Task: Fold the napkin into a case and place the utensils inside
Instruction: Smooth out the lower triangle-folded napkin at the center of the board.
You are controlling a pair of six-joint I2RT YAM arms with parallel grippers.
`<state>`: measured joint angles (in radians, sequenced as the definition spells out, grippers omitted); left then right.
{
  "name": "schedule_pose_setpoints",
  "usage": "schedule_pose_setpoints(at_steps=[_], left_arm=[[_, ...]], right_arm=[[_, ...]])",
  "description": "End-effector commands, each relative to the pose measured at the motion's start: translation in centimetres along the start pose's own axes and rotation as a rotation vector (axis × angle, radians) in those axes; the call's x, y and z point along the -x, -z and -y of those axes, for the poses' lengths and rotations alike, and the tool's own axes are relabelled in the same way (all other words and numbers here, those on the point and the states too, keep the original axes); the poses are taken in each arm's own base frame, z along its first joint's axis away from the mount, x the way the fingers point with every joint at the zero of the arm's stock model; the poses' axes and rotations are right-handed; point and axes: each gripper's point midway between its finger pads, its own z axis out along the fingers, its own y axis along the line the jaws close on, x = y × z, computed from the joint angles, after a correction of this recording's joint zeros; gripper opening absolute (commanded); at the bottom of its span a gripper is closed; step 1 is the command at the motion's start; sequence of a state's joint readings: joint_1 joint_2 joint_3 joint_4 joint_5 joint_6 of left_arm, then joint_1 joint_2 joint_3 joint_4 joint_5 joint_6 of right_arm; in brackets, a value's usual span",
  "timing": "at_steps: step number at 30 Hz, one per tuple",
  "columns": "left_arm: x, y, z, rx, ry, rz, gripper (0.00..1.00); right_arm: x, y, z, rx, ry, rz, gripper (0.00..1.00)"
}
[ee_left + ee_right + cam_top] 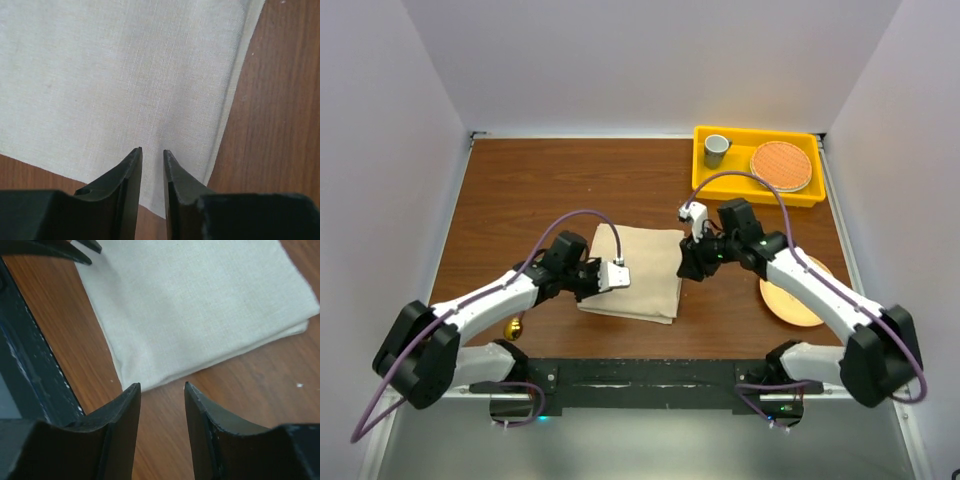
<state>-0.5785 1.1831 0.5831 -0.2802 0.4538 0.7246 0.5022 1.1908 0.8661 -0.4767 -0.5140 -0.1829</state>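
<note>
While the napkin (638, 275) lay folded into a flat beige rectangle near the middle of the wooden surface (540, 190), both arms reached in over it from either side. The left arm (490, 298) held the left jaws over the cloth's left edge. From its wrist camera the napkin (125, 75) filled most of the view, and the jaws stood only a narrow slit apart over the weave with nothing between them (whether the tips touched the cloth could not be told).

The right arm (810, 285) brought the right jaws to the napkin's right edge. Its wrist camera showed them parted somewhat wider and empty, over bare wood just beside a corner of the napkin (200, 305), whose stacked layers showed along one side.

The gold bowl of a spoon (515, 327) peeked out beside the left arm, at the near left of the surface and well apart from the napkin. A peach plate (780, 300) lay partly under the right arm. At the far right sat a yellow tray (760, 131) holding a grey cup (717, 148) and a round orange mat (781, 165).
</note>
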Motion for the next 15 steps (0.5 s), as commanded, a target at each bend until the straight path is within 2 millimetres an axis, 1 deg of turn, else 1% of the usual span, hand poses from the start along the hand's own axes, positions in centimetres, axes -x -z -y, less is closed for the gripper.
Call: schedule_pose_setpoints(at_steps=[1,4,5,6,7,8,9,10,11,12,14,15], left_arm=[[-0.8,-1.2,-1.5,0.05,-0.036,-0.047,0.2],[-2.2,-1.2,-0.9,0.043,-0.056,-0.096,0.13],[-2.9,-1.2,-0.5,0.035,-0.055,-0.114,0.1],[-3.3,-1.2,-0.3,0.027,-0.061,-0.128,0.09],[-4.0,-1.1,0.1,0.016,-0.056,-0.153,0.07],[-4.7,-1.1,0.7,0.004,-0.052,-0.171,0.04],[-5.0,-1.0,0.9,0.004,-0.046,-0.183,0.03],[-5.7,-0.9,1.2,0.0,-0.036,-0.204,0.02],[-6.0,-0.8,1.6,-0.01,-0.028,-0.212,0.0],[-6.1,-0.7,1.8,-0.013,-0.021,-0.216,0.0],[-6.4,-0.6,2.4,-0.029,-0.008,-0.222,0.0],[-6.1,-0.4,2.4,-0.024,0.002,-0.214,0.0]], right_arm=[[0.2,-3.8,0.8,0.016,-0.296,-0.039,0.39],[-0.7,-6.0,1.5,0.032,-0.358,-0.092,0.34],[-2.0,-7.3,2.0,0.03,-0.393,-0.135,0.33],[-1.7,-7.9,2.5,0.025,-0.406,-0.129,0.32],[-1.8,-8.5,2.9,0.021,-0.415,-0.135,0.3],[-2.7,-9.6,3.4,0.015,-0.438,-0.168,0.27],[-1.7,-10.2,4.0,0.008,-0.433,-0.149,0.26],[-1.7,-10.9,4.5,0.003,-0.435,-0.157,0.25],[-2.7,-12.0,5.0,0.0,-0.45,-0.196,0.23],[-1.4,-12.6,5.6,0.005,-0.437,-0.182,0.22],[-0.5,-13.6,6.2,0.017,-0.429,-0.179,0.21],[0.8,-14.4,6.6,0.032,-0.419,-0.164,0.21]])
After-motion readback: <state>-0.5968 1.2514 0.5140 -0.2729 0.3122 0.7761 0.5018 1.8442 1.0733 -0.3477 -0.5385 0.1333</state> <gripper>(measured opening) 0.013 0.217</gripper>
